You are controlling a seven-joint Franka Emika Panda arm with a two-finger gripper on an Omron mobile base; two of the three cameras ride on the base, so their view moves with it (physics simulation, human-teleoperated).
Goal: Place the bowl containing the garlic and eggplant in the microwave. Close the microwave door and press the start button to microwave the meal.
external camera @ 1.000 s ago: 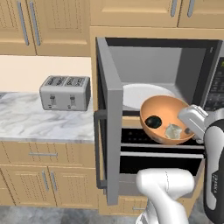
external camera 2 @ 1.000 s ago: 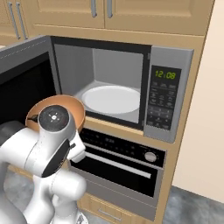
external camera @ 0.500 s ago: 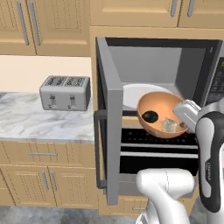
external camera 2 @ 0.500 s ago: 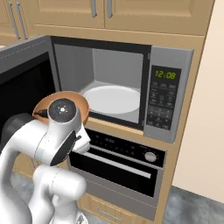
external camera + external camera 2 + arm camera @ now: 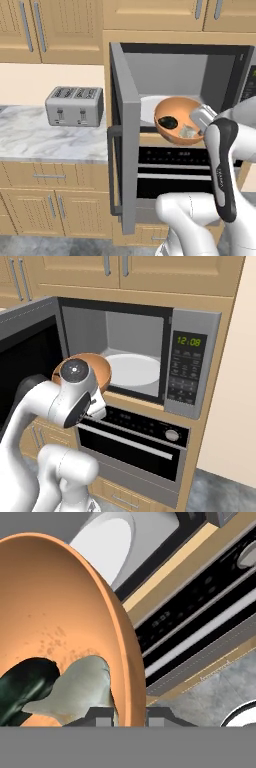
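The orange-tan bowl (image 5: 178, 120) hangs tilted in front of the open microwave (image 5: 180, 75), level with its lower edge. My gripper (image 5: 202, 117) is shut on the bowl's right rim. Inside lie the black eggplant (image 5: 168, 122) and the pale garlic (image 5: 189, 131). The hand view has the bowl (image 5: 60, 622) close up, with eggplant (image 5: 22, 687) and garlic (image 5: 80, 687) at its low side and my gripper (image 5: 127, 714) straddling the rim. The microwave door (image 5: 125, 140) stands swung open to the left. From the right, the bowl (image 5: 102, 368) peeks out behind my arm, left of the microwave (image 5: 190, 331).
A white turntable plate (image 5: 132, 368) lies in the microwave cavity. The keypad strip (image 5: 182, 376) is on the microwave's right side. A black oven (image 5: 135, 441) sits below. A steel toaster (image 5: 75, 106) stands on the marble counter (image 5: 50, 142) left of the open door.
My gripper has carried the bowl upward and closer to the microwave opening. The door and the rest of the scene have stayed put.
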